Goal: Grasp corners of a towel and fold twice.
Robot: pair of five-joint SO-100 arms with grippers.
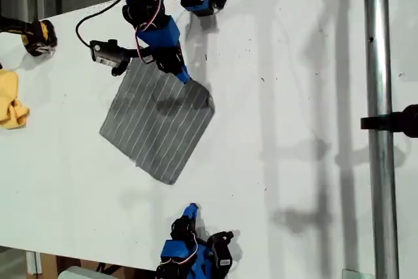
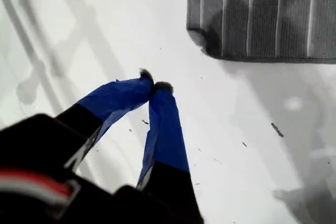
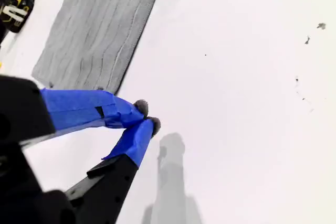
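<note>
The grey striped towel [image 1: 157,122] lies flat on the white table, turned like a diamond in the exterior view. My first gripper [image 1: 187,80] hangs shut and empty over the towel's far edge, near the corner [image 1: 210,101] toward the exterior view's right. In the first wrist view the shut tips [image 2: 155,85] sit short of that corner [image 2: 202,43], apart from the cloth [image 2: 262,14]. My second gripper [image 1: 191,209] is shut and empty below the towel's near corner [image 1: 170,181]. Its wrist view shows the tips [image 3: 147,116] beside the towel [image 3: 100,30], not touching it.
A plain yellow cloth [image 1: 12,106] lies at the exterior view's left edge, with a black and yellow tool [image 1: 39,36] above it. A metal pole [image 1: 379,129] with a black clamp [image 1: 398,121] runs down the exterior view's right. The table edge [image 1: 78,259] runs along the bottom.
</note>
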